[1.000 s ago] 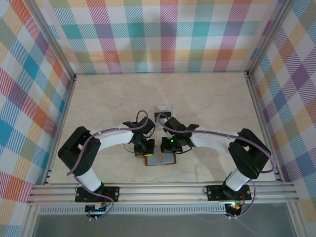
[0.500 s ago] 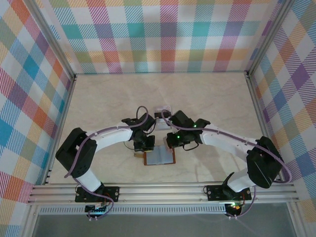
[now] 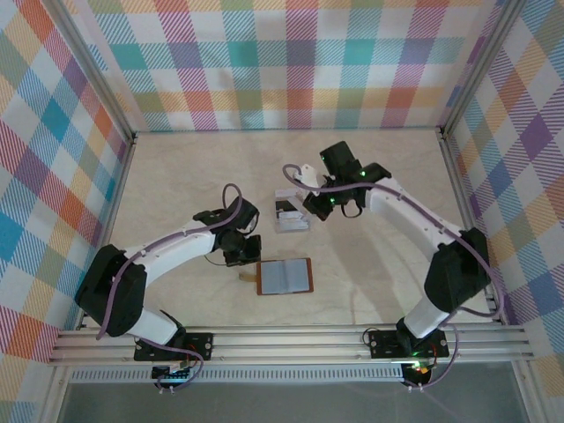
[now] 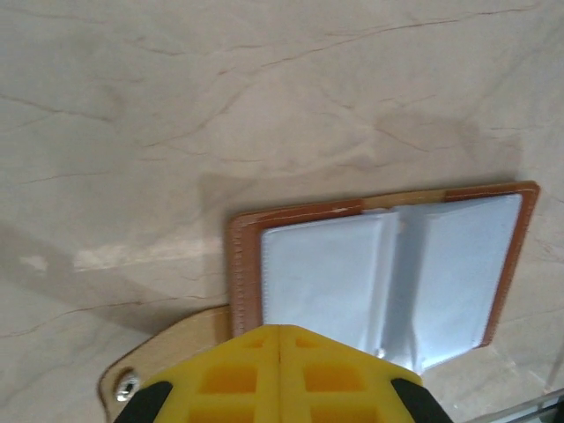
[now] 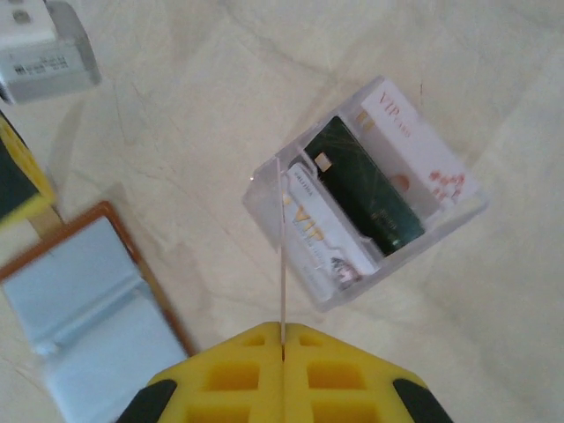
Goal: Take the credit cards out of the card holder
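The right gripper [image 5: 282, 333], pinching a credit card [image 5: 282, 238] edge-on, could drop it outside the clear card tray [image 5: 304, 145] if released off-centre; the left gripper [image 4: 280, 339] hangs closed, empty

**Camera layout: one fixed overhead view, two wrist views.**
The top external camera looks down from above and behind the arm bases, far enough off to take in the whole table [image 3: 397, 176]. The left wrist camera looks past the left gripper [image 4: 280, 339], close above the open card holder [image 4: 388, 282]. The right wrist camera, farther off, looks down past the right gripper [image 5: 282, 339] at a clear box [image 5: 374, 198]. All three views share the card holder.
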Action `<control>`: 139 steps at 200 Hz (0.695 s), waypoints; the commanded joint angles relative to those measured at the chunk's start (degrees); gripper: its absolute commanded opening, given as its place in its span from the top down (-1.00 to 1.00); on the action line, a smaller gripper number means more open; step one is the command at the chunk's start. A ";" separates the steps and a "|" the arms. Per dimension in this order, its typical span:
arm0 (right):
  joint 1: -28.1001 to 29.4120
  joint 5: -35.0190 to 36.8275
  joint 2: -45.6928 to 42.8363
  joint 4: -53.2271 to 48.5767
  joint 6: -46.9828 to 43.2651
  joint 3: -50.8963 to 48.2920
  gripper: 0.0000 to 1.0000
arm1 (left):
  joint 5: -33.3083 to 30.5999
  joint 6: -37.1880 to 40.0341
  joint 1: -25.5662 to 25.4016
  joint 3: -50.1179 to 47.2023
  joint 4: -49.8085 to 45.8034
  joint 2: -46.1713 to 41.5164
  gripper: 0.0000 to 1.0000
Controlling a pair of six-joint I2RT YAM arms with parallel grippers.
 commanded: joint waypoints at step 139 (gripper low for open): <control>-1.25 5.75 34.61 -27.77 -36.60 44.99 1.00 | 1.45 2.98 7.08 -4.95 -3.30 -5.91 0.85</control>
